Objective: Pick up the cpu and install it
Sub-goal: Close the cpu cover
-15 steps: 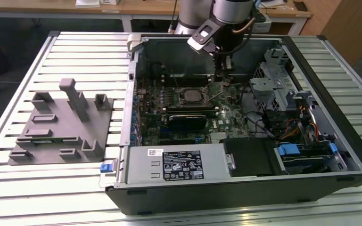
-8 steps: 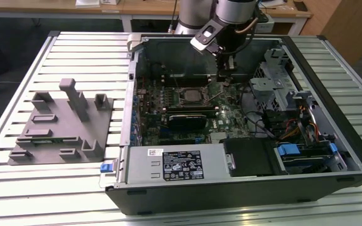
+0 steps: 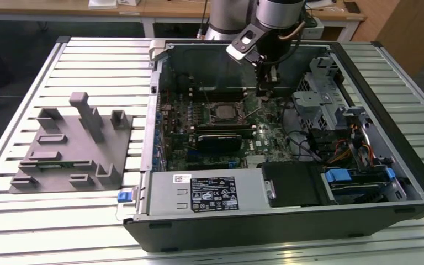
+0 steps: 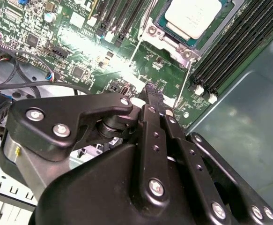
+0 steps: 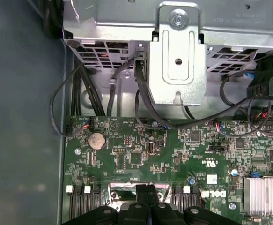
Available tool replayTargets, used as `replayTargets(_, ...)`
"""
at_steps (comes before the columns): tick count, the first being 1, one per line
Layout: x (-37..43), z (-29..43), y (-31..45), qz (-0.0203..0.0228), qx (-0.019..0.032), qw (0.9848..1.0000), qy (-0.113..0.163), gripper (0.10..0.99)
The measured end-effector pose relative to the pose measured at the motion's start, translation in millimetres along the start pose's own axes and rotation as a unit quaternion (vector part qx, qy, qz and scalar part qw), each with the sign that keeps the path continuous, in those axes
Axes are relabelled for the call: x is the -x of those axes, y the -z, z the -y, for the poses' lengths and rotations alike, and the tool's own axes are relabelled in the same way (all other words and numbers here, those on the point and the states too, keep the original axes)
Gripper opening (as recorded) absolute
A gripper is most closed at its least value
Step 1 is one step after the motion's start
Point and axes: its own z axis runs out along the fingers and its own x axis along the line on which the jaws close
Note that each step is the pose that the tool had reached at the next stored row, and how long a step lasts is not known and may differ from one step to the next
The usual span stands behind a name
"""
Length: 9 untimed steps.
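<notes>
Fingers [image 4: 154, 123] of the gripper [image 4: 150, 90] are pressed together with nothing between them; both wrist views show the two black tips meeting above the green motherboard [image 4: 80, 42]. In the exterior view the gripper [image 3: 269, 83] hangs low inside the open computer case [image 3: 271, 232], which lies on the slatted table [image 3: 86, 221].

The cpu [image 4: 192, 16] lies flat in the metal frame of the socket [image 4: 151, 31], its pale silver top facing up, near the fingertips but not touching them. I cannot tell if the frame is locked over it.

I judge the cpu to be light, thin and stiff, with a smooth metal top that gives little friction. Its under side and the socket contacts are probably delicate, so tilting or pressing on one corner is a risk. The safe place to hold it seems to be two opposite edges, keeping it level. The grey fixture [image 3: 72, 146] stands on the table, well apart from the case.
</notes>
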Motion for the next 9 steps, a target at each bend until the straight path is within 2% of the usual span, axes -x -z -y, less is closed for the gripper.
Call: replayTargets(9, 0.0, -4.9, -0.9, -0.0002, 0.0, 1.0, 0.0, 0.106)
